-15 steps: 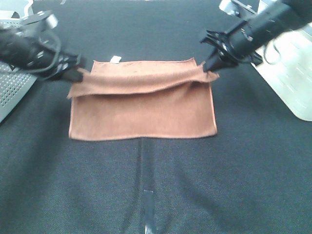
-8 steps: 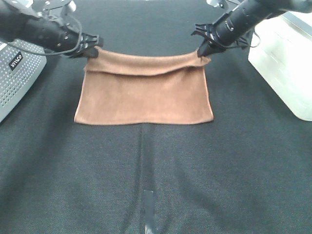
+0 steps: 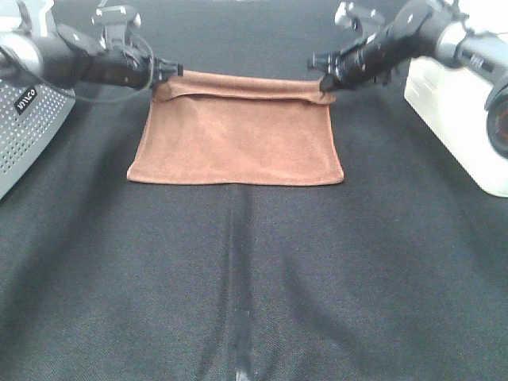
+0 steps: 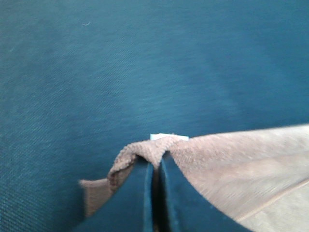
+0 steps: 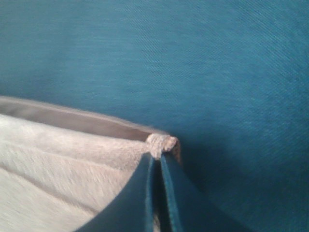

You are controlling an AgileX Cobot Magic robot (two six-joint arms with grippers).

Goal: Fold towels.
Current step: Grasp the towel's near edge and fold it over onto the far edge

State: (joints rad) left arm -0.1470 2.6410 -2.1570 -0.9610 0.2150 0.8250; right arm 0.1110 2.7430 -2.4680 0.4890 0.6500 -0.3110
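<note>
Left jaws and right jaws clamped shut, each on one far corner of the doubled towel (image 3: 236, 131) on the table (image 3: 254, 278); white tag (image 4: 169, 137) at the left-held corner.

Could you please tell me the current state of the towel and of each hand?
towel: doubled over, lying mostly flat, both far corners pinched.
left hand: shut on the towel's far left corner.
right hand: shut on the towel's far right corner.
</note>
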